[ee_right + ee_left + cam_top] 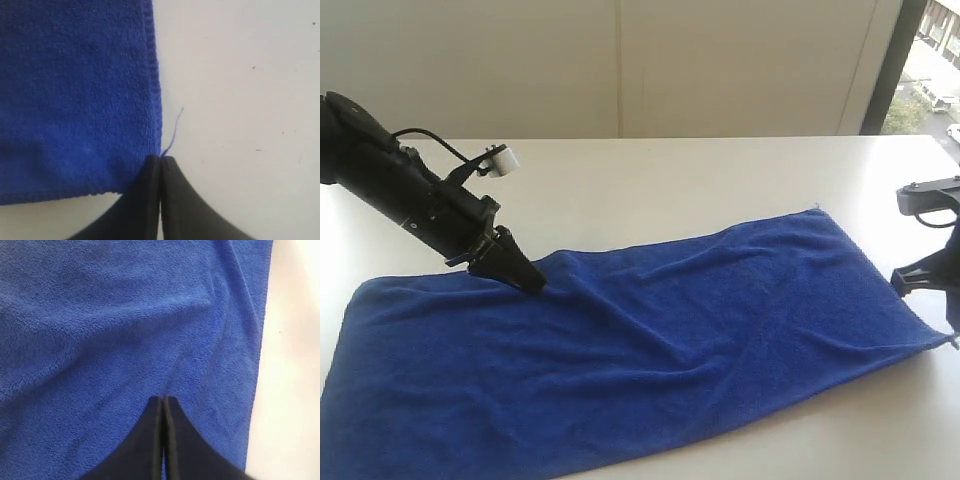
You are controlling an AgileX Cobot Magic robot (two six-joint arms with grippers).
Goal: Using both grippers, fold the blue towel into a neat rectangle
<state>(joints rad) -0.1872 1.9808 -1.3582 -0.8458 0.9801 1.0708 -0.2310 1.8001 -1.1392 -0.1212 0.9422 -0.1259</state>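
The blue towel [650, 340] lies spread out on the white table [700, 180], rumpled with long creases. My left gripper [533, 284] is shut at the towel's far edge, left of the middle. The cloth rises to its tips and creases fan out from there. In the left wrist view the shut left gripper [165, 399] has a fold of towel [100, 330] running into its tips. My right gripper [161, 159] is shut on the towel's [75, 100] near right corner, where a loose thread [174, 131] sticks out. Only part of the right arm [928, 270] shows in the exterior view.
A pale wall [620, 60] stands behind the table. A window strip [930, 60] is at the far right. Bare tabletop shows beyond the towel's far edge and to its right.
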